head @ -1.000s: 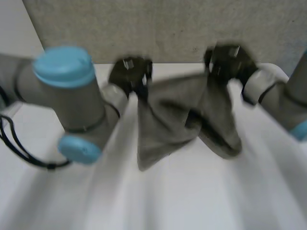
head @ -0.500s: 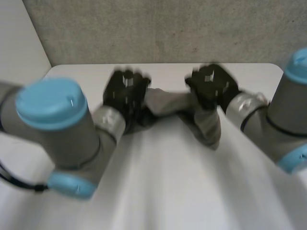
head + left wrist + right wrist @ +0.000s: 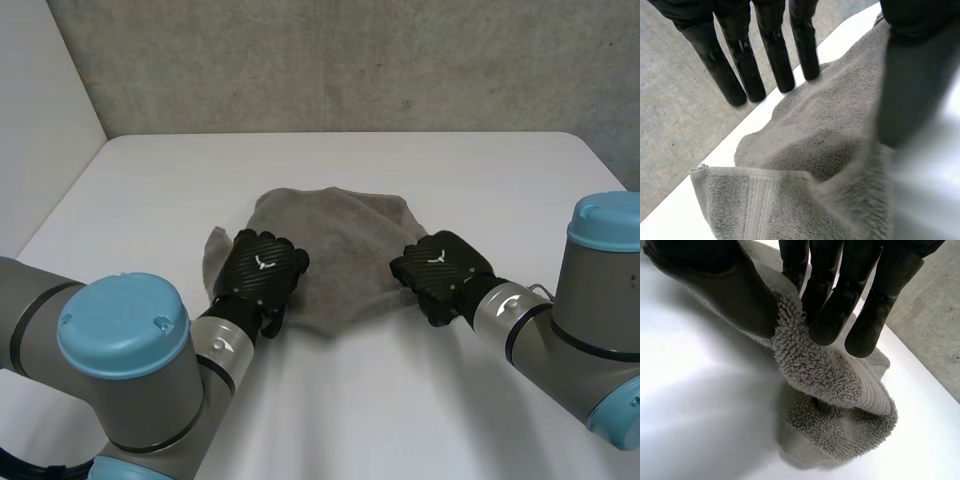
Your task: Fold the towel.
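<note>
Hands nearest: your right hand (image 3: 440,268) pinches the near right edge of the towel (image 3: 340,235) between thumb and fingers; your left hand (image 3: 262,268) sits at its near left, fingers straight, holding nothing. Close it before lifting the bunched cloth off the table (image 3: 330,410).

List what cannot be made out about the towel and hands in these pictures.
Head view: the left hand and right hand cover the towel edge beneath them.
Left wrist view: the near thumb hides the towel behind it.
Right wrist view: the towel's bunched folds hide its lower layers.
</note>
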### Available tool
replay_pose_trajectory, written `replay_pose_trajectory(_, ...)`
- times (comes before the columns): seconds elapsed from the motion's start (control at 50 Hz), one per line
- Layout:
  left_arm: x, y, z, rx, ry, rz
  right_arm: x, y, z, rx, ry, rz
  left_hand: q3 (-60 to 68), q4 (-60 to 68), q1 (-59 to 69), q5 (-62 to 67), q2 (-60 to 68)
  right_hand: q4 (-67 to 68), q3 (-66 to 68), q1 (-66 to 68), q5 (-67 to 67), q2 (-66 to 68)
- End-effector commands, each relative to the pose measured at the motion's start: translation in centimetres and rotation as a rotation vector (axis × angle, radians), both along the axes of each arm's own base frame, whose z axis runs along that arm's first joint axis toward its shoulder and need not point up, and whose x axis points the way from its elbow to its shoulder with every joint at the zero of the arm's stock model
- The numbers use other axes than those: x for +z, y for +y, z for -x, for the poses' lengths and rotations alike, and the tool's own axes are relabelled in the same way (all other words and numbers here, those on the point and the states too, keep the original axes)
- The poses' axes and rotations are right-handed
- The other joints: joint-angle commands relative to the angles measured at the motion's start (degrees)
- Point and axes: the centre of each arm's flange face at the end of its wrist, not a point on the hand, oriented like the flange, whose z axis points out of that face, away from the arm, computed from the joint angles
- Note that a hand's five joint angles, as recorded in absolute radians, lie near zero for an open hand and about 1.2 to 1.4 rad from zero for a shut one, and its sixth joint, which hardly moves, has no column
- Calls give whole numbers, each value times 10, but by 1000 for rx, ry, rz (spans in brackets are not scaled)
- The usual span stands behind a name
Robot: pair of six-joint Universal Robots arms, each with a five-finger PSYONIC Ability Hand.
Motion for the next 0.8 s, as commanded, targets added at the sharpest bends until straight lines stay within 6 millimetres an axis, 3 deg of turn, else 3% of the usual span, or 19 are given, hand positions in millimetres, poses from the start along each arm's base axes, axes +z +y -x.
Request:
replay_pose_trajectory(0.02, 11, -1, -3, -7, -34, 46, -2, -3, 1, -24, -18, -2, -149, -143, -143, -250, -156, 34, 35, 38, 30, 38)
replay_pose_trajectory(0.1, 15, -19, -12, 22, -62, 63, -4, -3, 1, -28, -14, -7, -154, -148, -148, -255, -161, 34, 35, 38, 30, 38)
replay_pose_trajectory(0.14, 23, -47, -23, 29, -80, 82, -5, -2, 0, -25, -12, -10, -154, -148, -148, -255, -161, 34, 35, 38, 30, 38)
replay_pose_trajectory(0.2, 29, -59, -27, 16, -78, 88, -6, 0, 0, -21, -12, -11, -151, -144, -144, -252, -158, 34, 35, 38, 30, 38)
replay_pose_trajectory(0.24, 34, -78, -32, -17, -76, 62, -7, 2, -1, -16, -10, -16, -144, -138, -138, -245, -151, 34, 35, 38, 30, 38)
replay_pose_trajectory(0.36, 20, -101, -25, -87, -96, -31, -10, 3, -1, -13, -4, -17, -129, -123, -123, -230, -136, 34, 35, 38, 30, 38)
replay_pose_trajectory(0.64, -8, -123, -15, -105, -160, -184, -17, 2, 1, -18, 4, -32, -67, -60, -60, -167, -73, 34, 35, 38, 30, 38)
replay_pose_trajectory(0.8, -18, -130, -14, -90, -178, -216, -16, 1, 2, -23, 4, -30, 63, 69, 69, -38, 56, 34, 35, 38, 30, 38)
